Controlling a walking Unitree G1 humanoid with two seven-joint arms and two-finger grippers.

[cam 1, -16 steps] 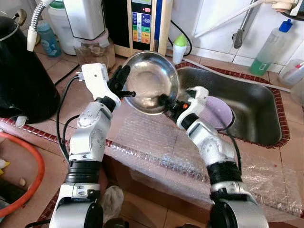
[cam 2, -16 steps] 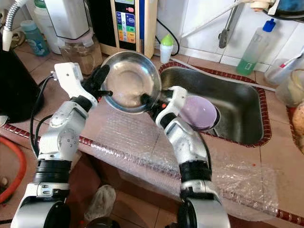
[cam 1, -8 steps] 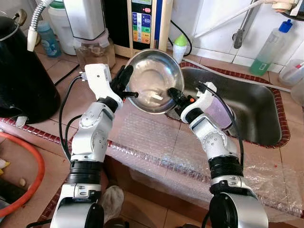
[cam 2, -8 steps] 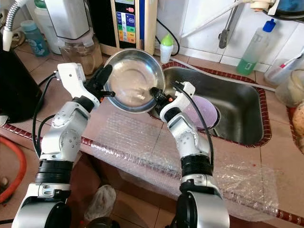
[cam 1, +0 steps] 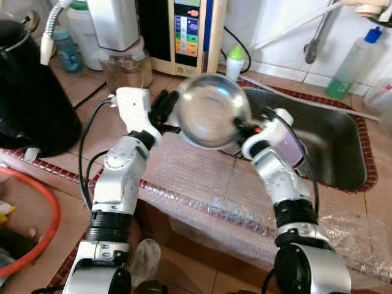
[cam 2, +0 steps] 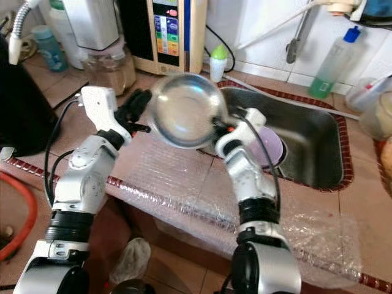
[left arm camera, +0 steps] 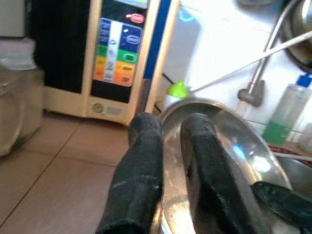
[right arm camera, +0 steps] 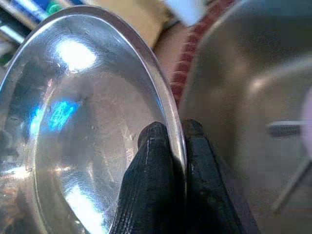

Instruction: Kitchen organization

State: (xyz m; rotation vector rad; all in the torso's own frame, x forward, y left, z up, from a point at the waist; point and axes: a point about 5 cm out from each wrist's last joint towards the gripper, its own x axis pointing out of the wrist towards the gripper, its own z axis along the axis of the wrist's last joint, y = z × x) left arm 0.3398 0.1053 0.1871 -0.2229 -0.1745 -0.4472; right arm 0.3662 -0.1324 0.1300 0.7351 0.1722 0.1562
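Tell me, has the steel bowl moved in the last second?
Yes. The steel bowl, pinched by the right gripper, has shifted toward the sink, now overlapping its near corner.

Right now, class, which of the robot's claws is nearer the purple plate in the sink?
Right. The right claw grips the steel bowl beside the purple plate; the left claw is beside its far rim.

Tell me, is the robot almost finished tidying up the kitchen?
Not yet. Done: the steel bowl is lifted off the counter. In hand: the right gripper pinches its rim with its fingers, holding it tilted beside the sink. Left: setting it down somewhere, and a purple dish sits in the sink.
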